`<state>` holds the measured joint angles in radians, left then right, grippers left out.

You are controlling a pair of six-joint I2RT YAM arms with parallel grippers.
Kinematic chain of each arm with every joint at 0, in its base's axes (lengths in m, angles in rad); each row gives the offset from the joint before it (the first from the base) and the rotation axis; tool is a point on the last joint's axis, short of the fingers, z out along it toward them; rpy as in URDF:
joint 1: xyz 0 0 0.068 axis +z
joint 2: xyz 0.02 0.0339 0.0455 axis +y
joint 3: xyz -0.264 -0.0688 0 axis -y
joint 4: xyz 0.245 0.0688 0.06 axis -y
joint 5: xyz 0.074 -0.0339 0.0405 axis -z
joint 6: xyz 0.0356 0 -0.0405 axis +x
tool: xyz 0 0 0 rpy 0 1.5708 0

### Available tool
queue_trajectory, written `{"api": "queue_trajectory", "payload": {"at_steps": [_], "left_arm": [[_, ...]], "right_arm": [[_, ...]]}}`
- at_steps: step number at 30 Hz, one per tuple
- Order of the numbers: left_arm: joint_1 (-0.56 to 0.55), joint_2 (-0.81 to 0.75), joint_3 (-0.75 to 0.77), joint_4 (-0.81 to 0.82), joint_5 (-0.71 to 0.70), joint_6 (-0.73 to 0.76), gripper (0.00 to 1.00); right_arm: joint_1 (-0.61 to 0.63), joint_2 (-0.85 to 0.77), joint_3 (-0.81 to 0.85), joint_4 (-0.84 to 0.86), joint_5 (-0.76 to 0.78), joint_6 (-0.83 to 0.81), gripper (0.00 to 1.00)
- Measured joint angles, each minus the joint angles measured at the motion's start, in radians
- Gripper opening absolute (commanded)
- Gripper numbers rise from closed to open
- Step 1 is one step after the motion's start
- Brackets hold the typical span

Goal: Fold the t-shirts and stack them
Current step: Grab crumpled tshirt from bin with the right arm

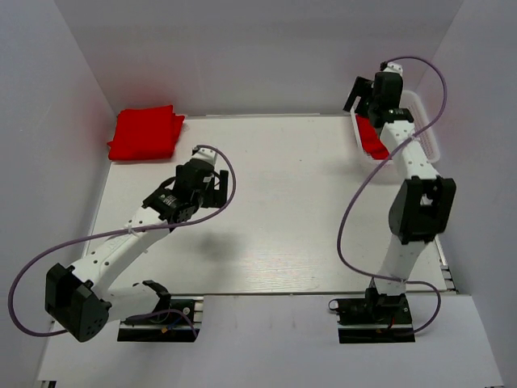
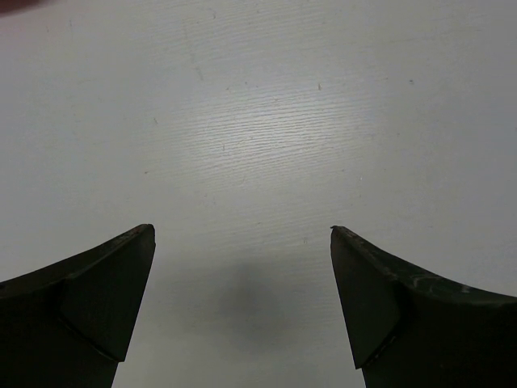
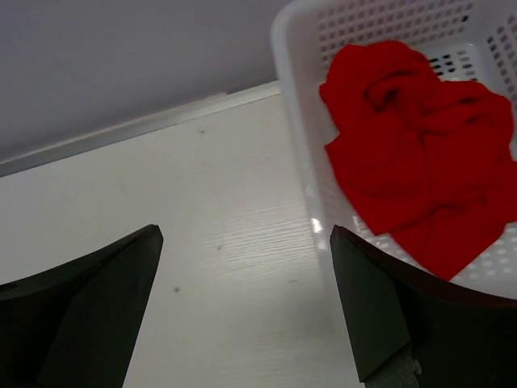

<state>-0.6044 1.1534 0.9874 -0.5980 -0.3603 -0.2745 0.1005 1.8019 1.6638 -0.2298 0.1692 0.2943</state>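
Open table (image 1: 283,210) centre, basket (image 3: 292,121) rim near right tool (image 3: 244,233), walls (image 1: 258,56) on 3 sides

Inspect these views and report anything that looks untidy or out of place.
One red t-shirt lies crumpled in the white basket at the far right, unfolded, unlike the folded red pile at the far left corner. Nothing looks spilled or damaged.

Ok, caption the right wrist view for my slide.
Open right tool poised at the rim of a white mesh basket holding a crumpled red t-shirt.
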Motion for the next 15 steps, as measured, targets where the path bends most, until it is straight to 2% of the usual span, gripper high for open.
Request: {"api": "queue_trajectory", "payload": {"at_steps": [5,8,15], "left_arm": [[0.000,0.049,0.016,0.029,-0.003,0.004,1.00],[0.000,0.103,0.050,0.040,-0.003,0.012,1.00],[0.005,0.233,0.109,0.077,0.003,0.024,1.00]], "right_arm": [[-0.105,0.313,0.358,-0.097,-0.017,-0.031,0.90],[-0.145,0.447,0.484,-0.113,-0.022,-0.043,0.90],[-0.210,0.595,0.500,-0.045,-0.045,-0.056,0.90]]}}
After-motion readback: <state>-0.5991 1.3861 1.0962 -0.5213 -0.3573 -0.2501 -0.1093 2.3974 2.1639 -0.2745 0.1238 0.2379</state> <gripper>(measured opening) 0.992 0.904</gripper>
